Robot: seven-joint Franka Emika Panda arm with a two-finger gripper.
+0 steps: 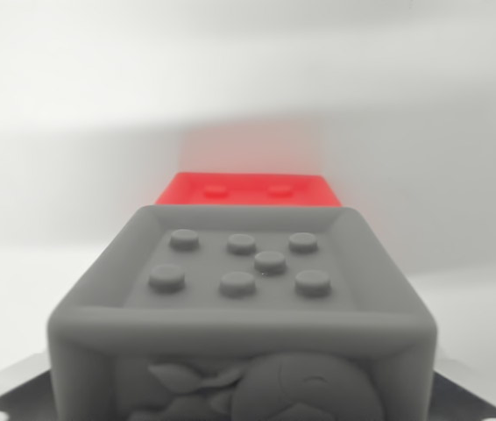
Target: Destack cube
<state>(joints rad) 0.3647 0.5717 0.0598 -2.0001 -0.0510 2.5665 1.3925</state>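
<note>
A grey cube (pixel 244 298) fills the lower half of the wrist view, very close to the camera. Its recessed top carries several raised studs, and an embossed figure shows on its near face. My gripper (pixel 244 408) has the cube between its fingers. Only metal finger parts (pixel 11 390) show, at the bottom left and bottom right corners, pressed against the cube's sides. Behind the grey cube lies a red cube (pixel 252 189). Only its studded top shows, and the grey cube hides its near side.
A plain white surface (pixel 73 246) and a white backdrop surround both cubes. A soft red glow falls on the backdrop behind the red cube.
</note>
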